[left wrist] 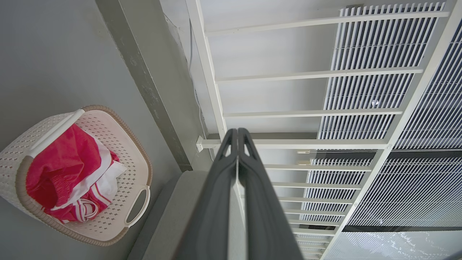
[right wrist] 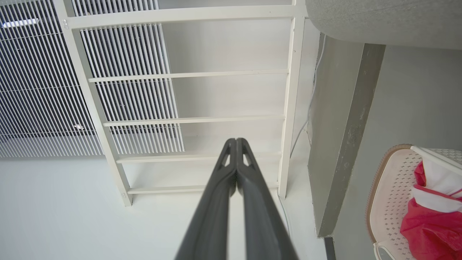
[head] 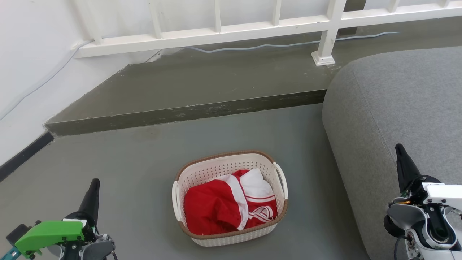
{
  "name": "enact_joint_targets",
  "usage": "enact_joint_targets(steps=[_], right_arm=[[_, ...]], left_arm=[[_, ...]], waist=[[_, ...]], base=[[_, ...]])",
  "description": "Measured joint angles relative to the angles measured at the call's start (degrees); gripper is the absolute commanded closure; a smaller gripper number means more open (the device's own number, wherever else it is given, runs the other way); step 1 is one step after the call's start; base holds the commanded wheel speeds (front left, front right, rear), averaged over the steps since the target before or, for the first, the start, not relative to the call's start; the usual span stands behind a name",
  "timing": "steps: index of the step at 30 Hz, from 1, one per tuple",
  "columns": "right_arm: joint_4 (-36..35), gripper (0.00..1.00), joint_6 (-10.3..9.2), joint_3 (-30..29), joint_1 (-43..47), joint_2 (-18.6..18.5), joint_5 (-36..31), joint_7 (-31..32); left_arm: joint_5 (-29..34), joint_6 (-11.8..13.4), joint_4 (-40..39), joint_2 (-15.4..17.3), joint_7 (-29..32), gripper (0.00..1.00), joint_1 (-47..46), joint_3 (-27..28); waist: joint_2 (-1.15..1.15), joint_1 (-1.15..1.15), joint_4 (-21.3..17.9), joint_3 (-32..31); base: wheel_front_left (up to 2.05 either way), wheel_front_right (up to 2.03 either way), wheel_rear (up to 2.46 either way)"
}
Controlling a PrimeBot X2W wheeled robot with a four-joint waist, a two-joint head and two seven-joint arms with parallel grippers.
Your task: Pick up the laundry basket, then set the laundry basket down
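The laundry basket (head: 223, 167) stands on the grey floor, cream-white and perforated, with a brown rim and white loop handles on both sides. Red and white clothing (head: 227, 204) fills it. The left wrist view has the laundry basket (left wrist: 133, 159) at its left, the right wrist view has the laundry basket (right wrist: 388, 191) at its lower right. My left gripper (head: 92, 193) is low at the left, well apart from the basket, fingers pressed together on nothing. My right gripper (head: 402, 159) is at the right in front of the sofa, also shut and empty.
A grey sofa (head: 397, 108) rises close to the basket's right. Behind the basket a raised concrete step (head: 187, 112) crosses the floor, with a white railing (head: 252, 29) and a pale cable (head: 274, 45) on it. A white wall (head: 29, 72) stands at the left.
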Motion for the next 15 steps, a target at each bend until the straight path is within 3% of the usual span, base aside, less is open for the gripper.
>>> enact_joint_targets(steps=[15], right_arm=[[0.2,1.00,0.00,-0.1,0.0,0.0,0.0,0.0]], left_arm=[[0.0,0.0,0.3,0.0,0.2,1.00,-0.1,0.1]], waist=[[0.00,0.00,0.0,0.0]], base=[[0.00,0.00,0.00]])
